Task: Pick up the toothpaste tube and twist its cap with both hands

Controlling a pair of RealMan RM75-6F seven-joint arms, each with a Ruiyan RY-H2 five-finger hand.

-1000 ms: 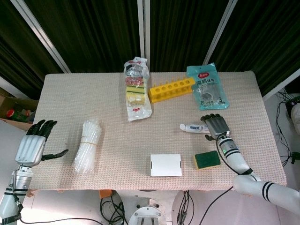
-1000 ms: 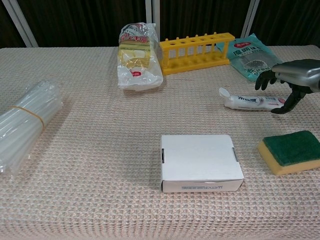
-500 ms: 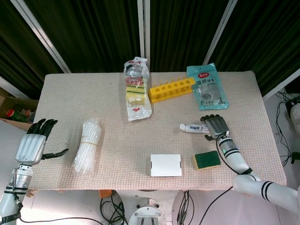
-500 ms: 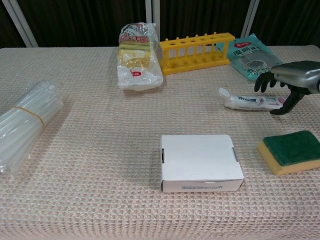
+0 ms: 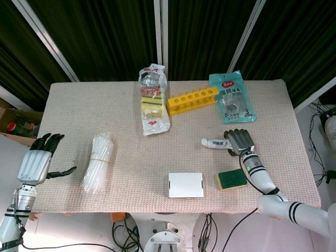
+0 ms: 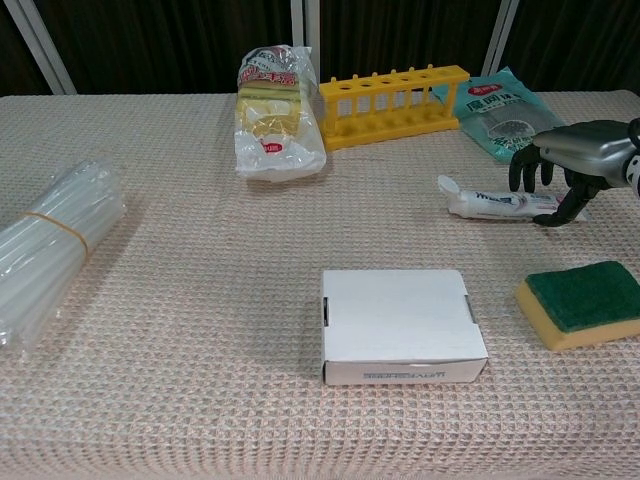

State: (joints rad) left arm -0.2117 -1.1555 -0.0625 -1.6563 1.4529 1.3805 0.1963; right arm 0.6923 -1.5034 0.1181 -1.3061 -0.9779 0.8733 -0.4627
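Observation:
The white toothpaste tube (image 5: pixel 214 142) (image 6: pixel 495 204) lies flat on the woven table mat at the right, its cap pointing left. My right hand (image 5: pixel 239 140) (image 6: pixel 575 160) arches over the tube's tail end. Its fingers curl down behind the tube and the thumb reaches down in front. The tube still rests on the mat, and no firm grip shows. My left hand (image 5: pixel 38 160) hovers beyond the table's left edge with fingers spread and nothing in it. The chest view does not show it.
A green and yellow sponge (image 5: pixel 231 179) (image 6: pixel 583 302) lies just in front of the tube. A white box (image 5: pixel 186 185) (image 6: pixel 402 325) sits mid-front. A bundle of clear tubes (image 5: pixel 98 161) is at the left. A yellow rack (image 5: pixel 192 98), a snack bag (image 5: pixel 152 100) and a teal packet (image 5: pixel 231 96) line the back.
My right hand has shifted slightly left and lower over the tube's tail, with its fingers closing in around it. The left hand and the tube have not moved.

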